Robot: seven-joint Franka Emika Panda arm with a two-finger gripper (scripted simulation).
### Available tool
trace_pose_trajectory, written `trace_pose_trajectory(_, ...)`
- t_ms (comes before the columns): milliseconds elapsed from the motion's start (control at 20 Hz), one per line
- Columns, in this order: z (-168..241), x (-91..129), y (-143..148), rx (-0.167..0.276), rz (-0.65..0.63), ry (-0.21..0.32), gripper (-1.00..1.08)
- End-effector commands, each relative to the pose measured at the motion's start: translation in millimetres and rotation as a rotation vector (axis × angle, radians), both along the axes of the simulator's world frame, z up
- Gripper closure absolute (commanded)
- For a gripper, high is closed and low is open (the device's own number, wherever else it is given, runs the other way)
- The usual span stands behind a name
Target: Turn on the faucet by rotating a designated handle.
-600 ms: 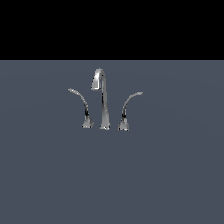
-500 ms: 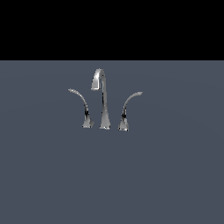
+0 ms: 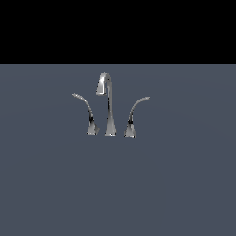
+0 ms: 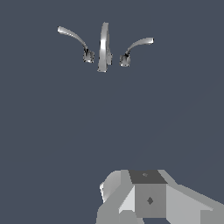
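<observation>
The chrome faucet stands on the grey floor in the middle of the exterior view, with its tall hooked spout [image 3: 109,106] in the centre. The handle [image 3: 131,120] stands on the exterior view's right of the spout, its blade arcing right. The mirror-image lever [image 3: 92,123] arcs left. In the wrist view the spout [image 4: 103,46], the handle [image 4: 139,43] and the other lever [image 4: 89,56] lie far from a grey blocky part of my gripper [image 4: 148,197]. Its jaws do not show clearly. The exterior view shows no gripper.
Flat dark grey floor [image 3: 175,184] surrounds the faucet on all sides. A black band fills the top of the exterior view.
</observation>
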State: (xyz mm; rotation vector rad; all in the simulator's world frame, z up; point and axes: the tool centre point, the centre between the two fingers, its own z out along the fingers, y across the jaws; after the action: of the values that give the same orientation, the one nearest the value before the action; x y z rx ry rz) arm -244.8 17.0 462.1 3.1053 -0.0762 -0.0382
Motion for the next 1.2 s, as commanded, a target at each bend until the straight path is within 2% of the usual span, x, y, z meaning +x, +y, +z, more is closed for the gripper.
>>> trace_pose_trajectory(0,-6,6,3,0.0,-0.032,0.0,1.08)
trace_pose_trajectory(350,-31,32,15,0.002,-0.169,-0.004,1.08)
trace_pose_trajectory(1150,-106,120,26,0.007,-0.581,-0.015,1.08)
